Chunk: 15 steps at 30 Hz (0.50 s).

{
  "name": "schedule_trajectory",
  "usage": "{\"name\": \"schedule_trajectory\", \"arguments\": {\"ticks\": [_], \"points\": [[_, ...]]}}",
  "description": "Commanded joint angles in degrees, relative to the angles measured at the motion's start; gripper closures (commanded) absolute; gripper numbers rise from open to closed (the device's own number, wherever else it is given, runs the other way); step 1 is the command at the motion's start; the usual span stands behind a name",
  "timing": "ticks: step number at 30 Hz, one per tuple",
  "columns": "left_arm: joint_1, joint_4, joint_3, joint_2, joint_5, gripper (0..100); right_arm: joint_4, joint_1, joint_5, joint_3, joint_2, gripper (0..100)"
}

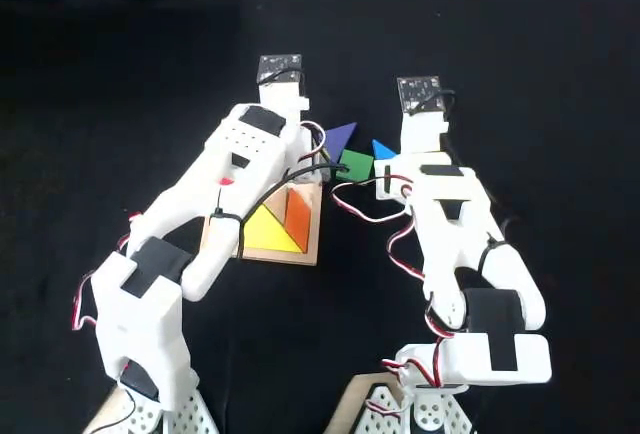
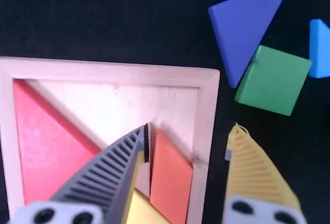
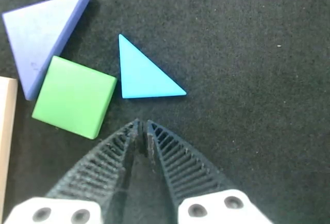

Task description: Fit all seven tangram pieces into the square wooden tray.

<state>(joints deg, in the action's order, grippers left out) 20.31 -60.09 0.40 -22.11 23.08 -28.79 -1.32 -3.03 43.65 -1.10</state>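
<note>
Just outside the wooden tray [image 2: 208, 131], the green square [image 3: 75, 96] sits beside the right gripper [image 3: 142, 127], its jaws pressed together on nothing.

Three pieces [image 2: 41, 146] in tray [image 2: 209, 105]. Square [image 2: 273, 79] just off its far right corner, touching big triangle [image 2: 247, 22] behind it; small triangle [image 3: 142, 72] right of square.

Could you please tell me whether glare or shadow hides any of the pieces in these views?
High view: no glare; the tray is covered partly by the left arm, not by shadow. Left wrist view: a faint pale sheen on the red triangle, edges plain. Right wrist view: soft light, the green square and light blue triangle unshaded.
</note>
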Motion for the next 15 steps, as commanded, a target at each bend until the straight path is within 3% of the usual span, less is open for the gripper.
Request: {"name": "schedule_trajectory", "arguments": {"ticks": [1, 5, 15], "points": [[-0.31, 0.35, -1.71, -0.7, -0.35, 74, -0.18, 0.26, 0.26, -3.47, 0.04, 98.6], [-0.31, -0.26, -1.71, -2.99, -0.26, 74, -0.18, 0.26, 0.26, -3.47, 0.04, 98.6], [2.51, -11.08, -7.08, -2.99, 0.0, 74, -0.18, 0.26, 0.26, -3.56, 0.04, 98.6]]}}
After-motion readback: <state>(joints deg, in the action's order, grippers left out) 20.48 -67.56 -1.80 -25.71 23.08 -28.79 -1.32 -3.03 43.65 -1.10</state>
